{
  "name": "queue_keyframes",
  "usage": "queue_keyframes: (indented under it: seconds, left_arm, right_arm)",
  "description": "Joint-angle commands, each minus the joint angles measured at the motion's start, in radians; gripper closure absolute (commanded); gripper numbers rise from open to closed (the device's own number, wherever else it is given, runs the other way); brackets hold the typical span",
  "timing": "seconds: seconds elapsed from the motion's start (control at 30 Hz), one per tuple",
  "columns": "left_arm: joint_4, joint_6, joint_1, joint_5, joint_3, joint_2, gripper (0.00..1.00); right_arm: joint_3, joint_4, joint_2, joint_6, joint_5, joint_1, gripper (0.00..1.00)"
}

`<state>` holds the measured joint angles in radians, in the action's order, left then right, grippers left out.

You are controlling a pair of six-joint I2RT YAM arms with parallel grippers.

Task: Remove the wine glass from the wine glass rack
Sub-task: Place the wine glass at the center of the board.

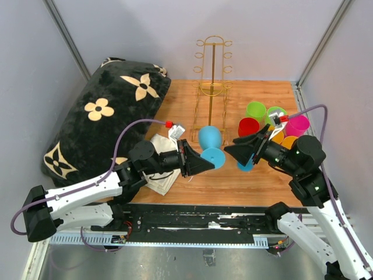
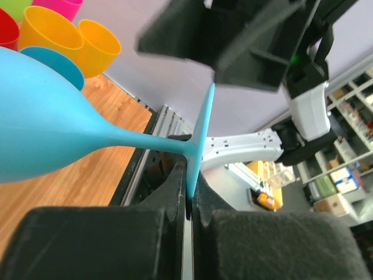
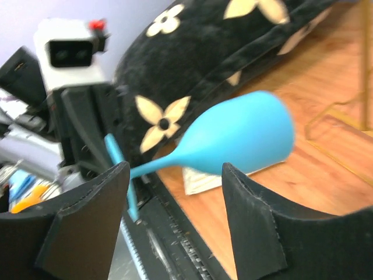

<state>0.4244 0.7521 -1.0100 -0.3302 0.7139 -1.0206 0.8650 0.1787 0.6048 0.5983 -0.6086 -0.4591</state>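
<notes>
The wine glass (image 1: 210, 138) is sky blue, the wine glass rack (image 1: 213, 64) gold, and the cushion (image 1: 87, 134) black with cream flowers.

Black flowered cushion (image 1: 99, 125), coloured cups (image 1: 255, 110), white cloth (image 1: 160, 181)

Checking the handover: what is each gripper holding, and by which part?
Left gripper pinches the blue plastic wine glass by its foot rim; right gripper holds nothing.

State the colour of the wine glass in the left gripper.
Light blue wine glass, bowl, stem and foot alike; clearest in the left wrist view.
</notes>
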Motion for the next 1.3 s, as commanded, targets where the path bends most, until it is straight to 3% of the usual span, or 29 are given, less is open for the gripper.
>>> queue_keyframes:
  seconds: [0.0, 0.13, 0.2, 0.37, 0.6, 0.8, 1.03, 1.27]
  left_arm:
    - [-0.060, -0.244, -0.078, -0.003, 0.004, 0.030, 0.99]
    - [-0.138, -0.480, -0.191, -0.021, -0.019, 0.050, 0.99]
    - [-0.143, -0.566, -0.236, -0.057, -0.049, 0.066, 0.99]
    - [-0.120, -0.686, -0.271, -0.095, -0.134, 0.131, 1.00]
    - [-0.145, -0.783, -0.271, -0.099, -0.166, 0.212, 1.00]
    - [-0.180, -0.800, -0.271, -0.091, -0.163, 0.237, 1.00]
    - [-0.213, -0.838, -0.271, -0.087, -0.157, 0.239, 0.99]
    - [-0.365, -0.905, -0.272, -0.006, -0.105, 0.198, 0.99]
  right_arm:
    - [0.092, 0.188, -0.033, -0.158, 0.340, -0.013, 0.30]
    - [0.132, 0.364, -0.013, -0.138, 0.656, -0.009, 0.26]
    - [0.148, 0.418, 0.016, -0.126, 0.652, 0.007, 0.25]
    - [0.134, 0.315, 0.086, -0.076, 0.200, 0.060, 0.17]
    - [0.130, 0.166, 0.205, -0.013, -0.224, 0.066, 0.18]
    - [0.121, 0.147, 0.230, 0.002, -0.307, 0.066, 0.16]
    - [0.122, 0.130, 0.301, -0.002, -0.562, 0.066, 0.22]
    - [0.129, 0.157, 0.351, -0.026, -0.687, 0.066, 0.36]
